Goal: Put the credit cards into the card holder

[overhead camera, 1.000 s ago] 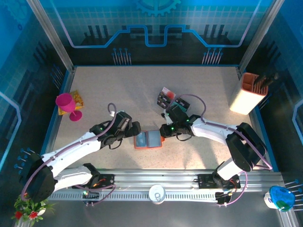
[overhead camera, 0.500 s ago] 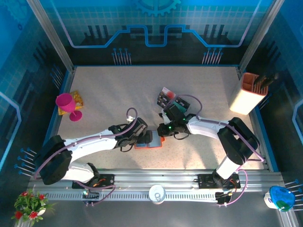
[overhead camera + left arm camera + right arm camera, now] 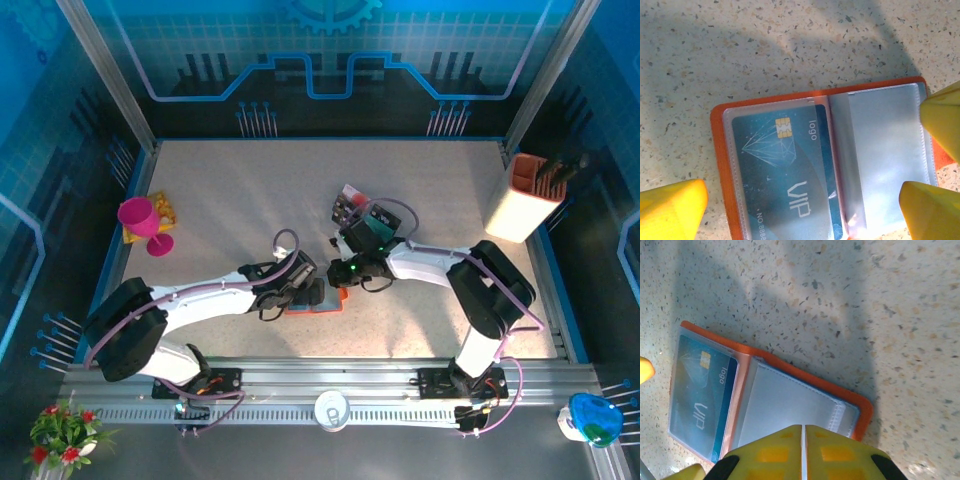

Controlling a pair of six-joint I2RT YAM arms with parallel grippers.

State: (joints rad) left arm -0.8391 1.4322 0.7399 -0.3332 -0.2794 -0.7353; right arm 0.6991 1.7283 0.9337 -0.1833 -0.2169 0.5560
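Orange card holder point(image 3: 717, 150) open on surface point(image 3: 790, 40), teal card point(image 3: 785, 170) sleeved. Left gripper point(image 3: 802, 200) spread wide astride it; right gripper point(image 3: 803, 440) clenched at clear pocket point(image 3: 885, 145) edge. Advice: pin holder flat, part pocket mouth gently.

The only legible print was on the teal card point(image 3: 780, 170), which lay under the clear sleeve in the left half of the open orange card holder point(image 3: 716, 150). Small pale letters beside its gold chip read "logo". Larger outlined letters read "VIP". Near one corner stood "NO" and a number beginning 888, cut off at the frame edge. The right wrist view showed the same "logo" and "VIP".
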